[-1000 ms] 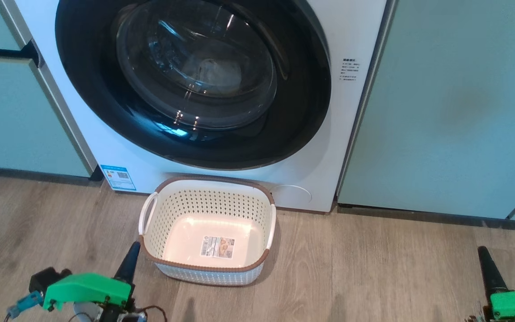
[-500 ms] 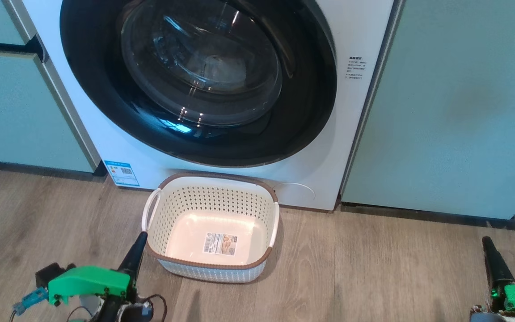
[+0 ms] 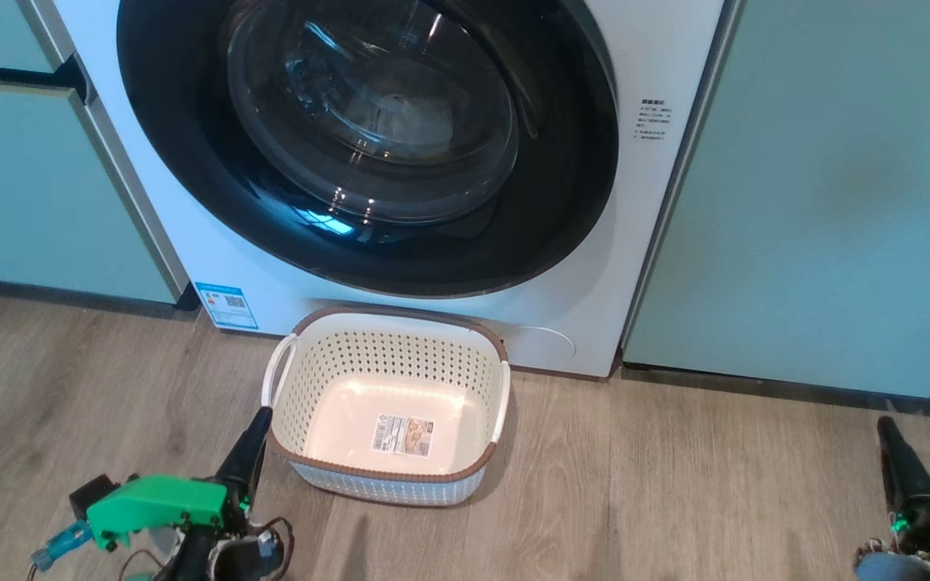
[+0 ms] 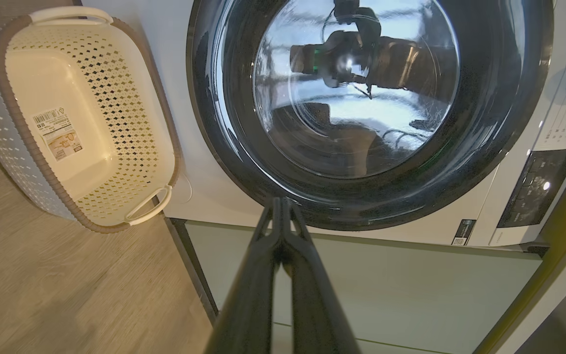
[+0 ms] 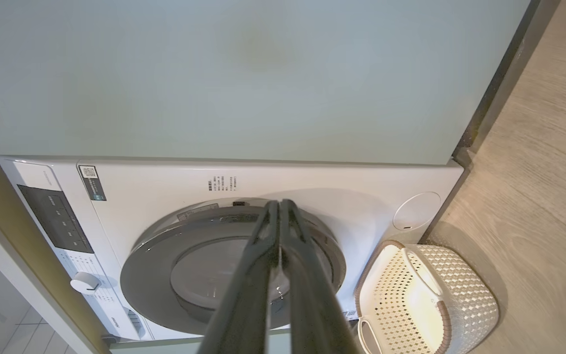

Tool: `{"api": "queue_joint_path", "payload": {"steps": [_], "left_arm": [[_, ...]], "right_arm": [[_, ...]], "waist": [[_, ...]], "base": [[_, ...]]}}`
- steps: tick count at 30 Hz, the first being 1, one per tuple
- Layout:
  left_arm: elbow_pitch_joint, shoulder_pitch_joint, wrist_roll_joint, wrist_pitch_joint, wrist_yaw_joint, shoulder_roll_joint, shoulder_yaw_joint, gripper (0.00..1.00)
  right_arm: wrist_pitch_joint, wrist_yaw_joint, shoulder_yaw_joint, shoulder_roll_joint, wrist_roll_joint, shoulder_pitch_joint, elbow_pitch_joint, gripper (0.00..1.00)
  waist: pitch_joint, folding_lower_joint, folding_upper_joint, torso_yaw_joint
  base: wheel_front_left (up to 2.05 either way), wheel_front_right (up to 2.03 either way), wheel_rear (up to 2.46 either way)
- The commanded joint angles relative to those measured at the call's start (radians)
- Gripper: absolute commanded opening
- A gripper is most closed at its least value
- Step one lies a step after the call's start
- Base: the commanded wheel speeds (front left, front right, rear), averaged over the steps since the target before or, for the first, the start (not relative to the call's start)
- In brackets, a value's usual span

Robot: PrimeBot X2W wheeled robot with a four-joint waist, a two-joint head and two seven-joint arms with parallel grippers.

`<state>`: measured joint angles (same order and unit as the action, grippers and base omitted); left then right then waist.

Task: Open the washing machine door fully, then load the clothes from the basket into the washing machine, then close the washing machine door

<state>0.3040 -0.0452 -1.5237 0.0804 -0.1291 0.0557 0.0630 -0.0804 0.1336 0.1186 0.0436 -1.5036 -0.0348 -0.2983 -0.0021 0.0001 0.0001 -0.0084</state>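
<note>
The washing machine door (image 3: 368, 145) lies shut against the front of the washing machine (image 3: 667, 242), and the basket (image 3: 388, 355) stands on the wooden floor (image 3: 675, 484) just before it, right under the door, with nothing in it but the label on its bottom. Behind the glass bowl a pale heap shows dimly, most likely the clothes (image 3: 400, 117), though the reflections make that hard to confirm. The left tool (image 3: 261, 418) is held well above the floor, pointing forward toward the washing machine and clear of the basket, fingers pressed together and holding nothing; the right tool (image 3: 889, 436) sits well off to the right over bare floor, also pinched narrow and carrying nothing. Judging from the bare basket and the closed door, the task looks to be at its very end — loading done and the door pushed to. What remains, if anything, is to make sure that the latch has caught: a firm press with a closed tool on the door's black rim, on the side away from the hinge, would settle it — otherwise both arms need only rest.
</note>
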Motion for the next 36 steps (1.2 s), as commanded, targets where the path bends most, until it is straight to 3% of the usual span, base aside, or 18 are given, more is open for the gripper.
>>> {"api": "queue_joint_path", "payload": {"steps": [1,9,36], "left_arm": [[-0.042,-0.060,-0.022,0.012,-0.001,0.006,0.039,0.00],[-0.059,-0.063,-0.085,0.033,-0.002,-0.005,0.051,0.00],[-0.059,-0.063,-0.085,0.033,-0.002,-0.005,0.051,0.00]], "right_arm": [[-0.011,-0.003,-0.013,0.007,-0.028,-0.067,0.042,0.00],[-0.033,-0.003,-0.005,0.007,-0.105,-0.073,0.053,0.00],[-0.033,-0.003,-0.005,0.007,-0.105,-0.073,0.053,0.00]], "waist": [[0.001,-0.0001,-0.0001,0.001],[0.005,-0.0001,-0.0001,0.008],[0.005,-0.0001,-0.0001,0.008]], "base": [[0.00,0.00,0.00],[0.00,0.00,0.00],[0.00,0.00,0.00]]}}
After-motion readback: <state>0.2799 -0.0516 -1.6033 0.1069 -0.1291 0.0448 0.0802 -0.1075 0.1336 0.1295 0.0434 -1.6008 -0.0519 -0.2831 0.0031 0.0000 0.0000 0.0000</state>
